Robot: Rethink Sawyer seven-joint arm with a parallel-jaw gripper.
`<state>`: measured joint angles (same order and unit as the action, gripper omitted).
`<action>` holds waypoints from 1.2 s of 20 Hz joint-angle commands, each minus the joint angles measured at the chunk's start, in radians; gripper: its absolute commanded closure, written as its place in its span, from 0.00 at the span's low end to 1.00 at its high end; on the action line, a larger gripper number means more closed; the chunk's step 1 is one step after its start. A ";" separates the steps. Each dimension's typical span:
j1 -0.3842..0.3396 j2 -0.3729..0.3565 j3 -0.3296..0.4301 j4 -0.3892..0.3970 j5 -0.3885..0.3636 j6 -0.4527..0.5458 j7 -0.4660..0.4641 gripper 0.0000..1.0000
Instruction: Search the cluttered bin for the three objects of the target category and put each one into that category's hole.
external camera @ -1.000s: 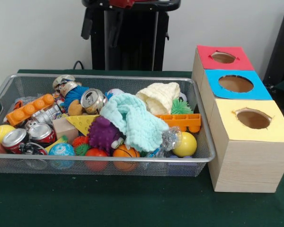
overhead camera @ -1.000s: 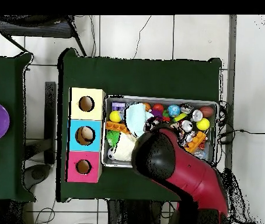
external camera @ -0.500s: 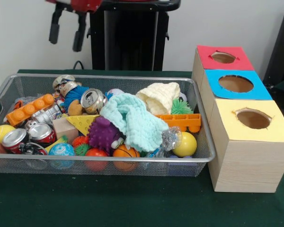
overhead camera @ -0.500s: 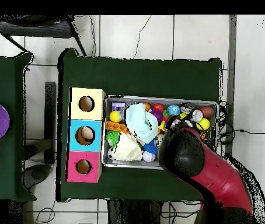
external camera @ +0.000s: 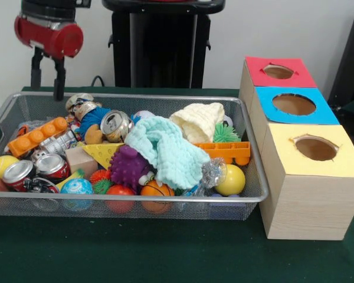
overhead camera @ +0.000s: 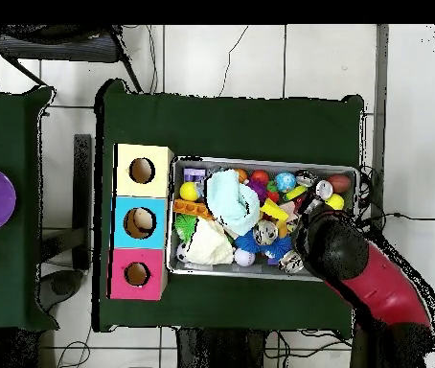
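End effector above the bin's corner

My end effector (external camera: 46, 79) is open (nothing held); I should descend straight on the orange brick (external camera: 36, 136), avoiding the mesh bin (external camera: 135, 204) rim.

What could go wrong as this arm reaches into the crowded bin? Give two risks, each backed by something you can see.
1. The open gripper hangs just above the mesh bin's rim at the far corner; coming straight down, a finger might catch the wire.
2. The cans, the orange brick and the balls lie packed against each other, so closing on one may pinch or shove its neighbour.
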<state>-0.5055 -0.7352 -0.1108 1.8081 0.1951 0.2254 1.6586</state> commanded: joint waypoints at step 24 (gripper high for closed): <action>0.063 0.276 -0.046 -0.044 -0.024 0.021 0.128 0.00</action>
<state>-0.4527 -0.5625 -0.1192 1.8209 0.1959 0.1667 1.6586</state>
